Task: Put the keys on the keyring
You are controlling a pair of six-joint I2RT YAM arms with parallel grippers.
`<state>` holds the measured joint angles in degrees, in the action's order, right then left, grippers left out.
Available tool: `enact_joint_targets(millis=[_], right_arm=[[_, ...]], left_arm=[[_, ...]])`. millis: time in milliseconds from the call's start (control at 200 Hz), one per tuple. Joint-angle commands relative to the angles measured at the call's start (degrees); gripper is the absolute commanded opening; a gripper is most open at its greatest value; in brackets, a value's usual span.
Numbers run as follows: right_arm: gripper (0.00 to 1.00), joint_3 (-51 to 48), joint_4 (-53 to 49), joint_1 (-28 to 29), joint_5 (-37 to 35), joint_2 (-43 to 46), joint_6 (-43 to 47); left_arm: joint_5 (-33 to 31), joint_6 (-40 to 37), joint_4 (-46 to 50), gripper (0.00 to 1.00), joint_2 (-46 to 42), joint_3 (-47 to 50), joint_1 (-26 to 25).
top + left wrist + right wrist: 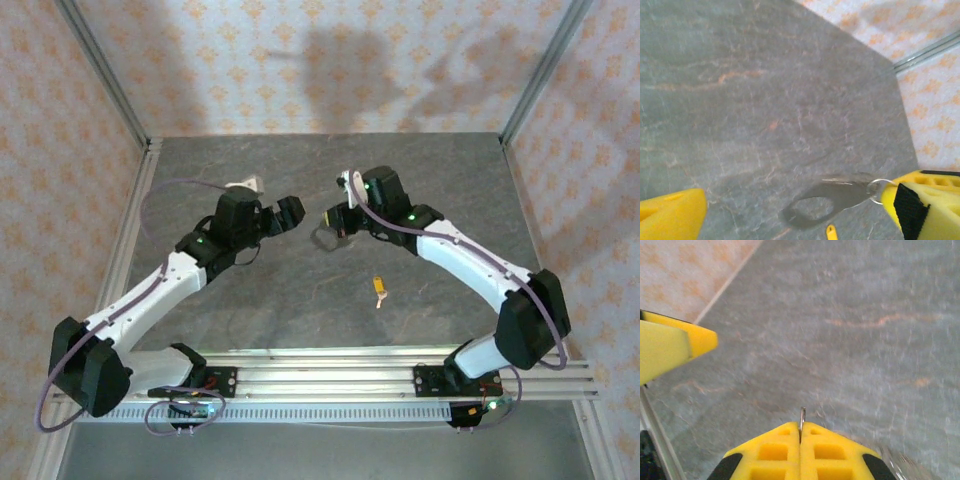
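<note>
Top external: right gripper (pixel 336 222) pinches the keyring (pixel 326 239) tight, dangling it mid-table (pixel 250 300). Left gripper (pixel 283 214) gapes wide at its nine o'clock. Down at five o'clock lies the key (pixel 380 287), unthreaded; the left gripper closing by the keyring looks next.

The table (pixel 300 180) is lit softly and evenly. Big faint shadows are thrown onto the back wall (pixel 340 55). In both wrist views the table is seen blurred and a little grainy.
</note>
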<state>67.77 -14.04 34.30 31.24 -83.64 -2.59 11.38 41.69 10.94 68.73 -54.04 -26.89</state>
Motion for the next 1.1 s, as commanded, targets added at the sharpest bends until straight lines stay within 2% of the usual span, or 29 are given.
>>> enact_joint_targets(millis=[0, 150, 325, 681, 901, 1041, 1096], right_arm=[[0.00, 4.9, 0.5, -1.0, 4.4, 1.6, 1.2], [0.00, 6.5, 4.9, -2.2, 9.0, 2.4, -1.7], [0.00, 4.6, 12.4, -4.2, 14.0, 3.7, -7.6], [0.00, -2.0, 25.5, -8.7, 23.5, 9.9, -15.9], [0.00, -2.2, 32.3, -9.3, 27.3, 9.7, -21.7], [0.00, -1.8, 37.6, -9.3, 28.7, 7.5, -26.3], [0.00, -1.8, 39.1, -9.3, 28.9, 6.6, -27.6]], left_arm=[[4.7, -3.3, -0.3, 0.96, -1.0, -2.6, 1.7], [9.6, -6.8, -2.7, 0.93, -1.5, -5.1, 2.4], [12.9, -9.1, -5.5, 0.83, -2.2, -6.5, 2.7], [20.7, -7.3, -16.4, 0.58, -4.0, -5.8, 3.1], [24.5, -2.6, -24.3, 0.36, -1.8, -5.6, 3.0], [25.6, -0.6, -27.2, 0.37, 0.0, -6.7, 2.9], [25.7, -0.4, -27.4, 0.42, 0.4, -7.2, 2.9]])
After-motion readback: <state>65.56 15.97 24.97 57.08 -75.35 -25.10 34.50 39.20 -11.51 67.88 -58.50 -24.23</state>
